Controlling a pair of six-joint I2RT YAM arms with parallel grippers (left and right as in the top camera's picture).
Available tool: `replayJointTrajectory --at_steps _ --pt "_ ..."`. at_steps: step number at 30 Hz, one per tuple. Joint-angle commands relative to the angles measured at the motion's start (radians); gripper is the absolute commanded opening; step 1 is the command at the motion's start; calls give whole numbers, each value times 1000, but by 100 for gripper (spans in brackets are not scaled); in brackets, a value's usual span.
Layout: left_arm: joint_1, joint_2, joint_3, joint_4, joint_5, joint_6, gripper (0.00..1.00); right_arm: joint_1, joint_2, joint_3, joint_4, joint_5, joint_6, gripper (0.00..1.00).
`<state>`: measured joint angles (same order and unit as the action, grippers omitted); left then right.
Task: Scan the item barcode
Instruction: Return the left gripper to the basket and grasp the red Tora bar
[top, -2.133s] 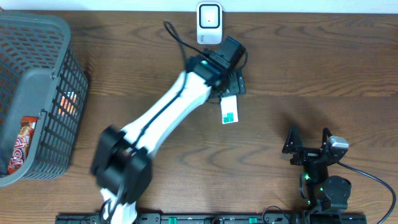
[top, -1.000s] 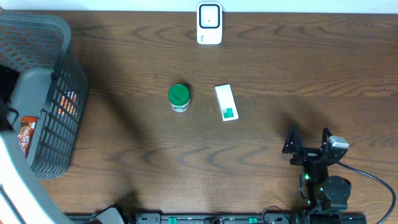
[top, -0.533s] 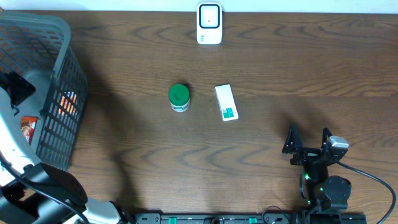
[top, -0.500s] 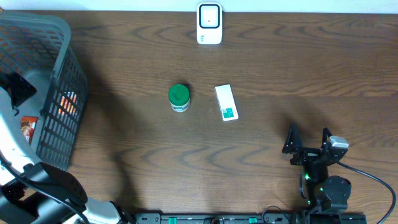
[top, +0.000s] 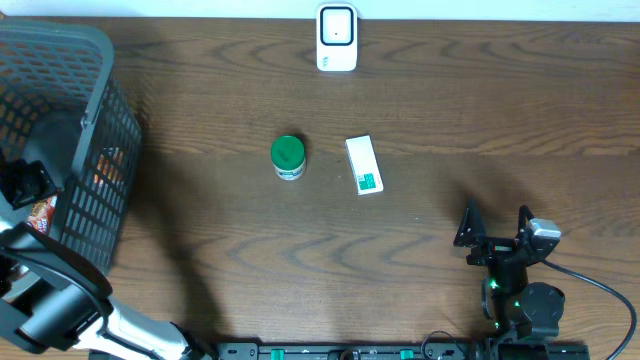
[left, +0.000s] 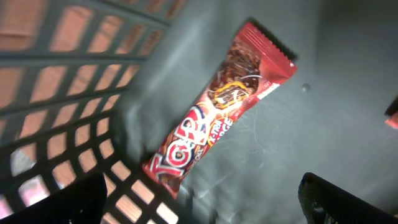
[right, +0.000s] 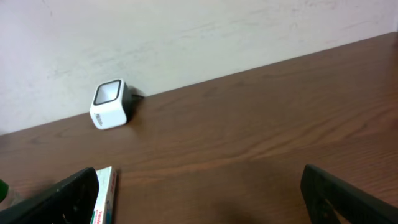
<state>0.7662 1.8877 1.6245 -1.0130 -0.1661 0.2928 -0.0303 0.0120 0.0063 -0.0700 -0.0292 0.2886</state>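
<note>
Inside the grey plastic-mesh basket (top: 95, 60), the left gripper (left: 202, 202) hangs with fingers spread over a glossy, oblong red wrapper (left: 217, 112); the right gripper (top: 495, 230) is splayed too.

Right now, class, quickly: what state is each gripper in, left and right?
Left gripper: open, empty, above the candy bar in the basket.
Right gripper: open, empty, over the table.

Grey mesh basket (top: 70, 35) at left edge of dark wooden table (top: 450, 110), pale wall (right: 217, 25) behind
</note>
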Motion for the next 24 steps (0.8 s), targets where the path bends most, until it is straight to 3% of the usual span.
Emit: replayJointTrajectory --at_steps 1,15,16,19,24 --pt "15 41 -13 -2 35 100 98 5 -6 -1 -3 2 10 99" --pt "25 257 -30 17 36 116 99 5 -6 -1 -3 2 11 99" --pt "25 266 -30 17 36 120 96 5 -6 -1 -3 2 11 99" --pt "37 296 -32 23 37 124 68 5 -6 -1 -3 2 11 99" --pt "64 324 -33 24 82 113 48 5 -6 -1 -3 2 10 99"
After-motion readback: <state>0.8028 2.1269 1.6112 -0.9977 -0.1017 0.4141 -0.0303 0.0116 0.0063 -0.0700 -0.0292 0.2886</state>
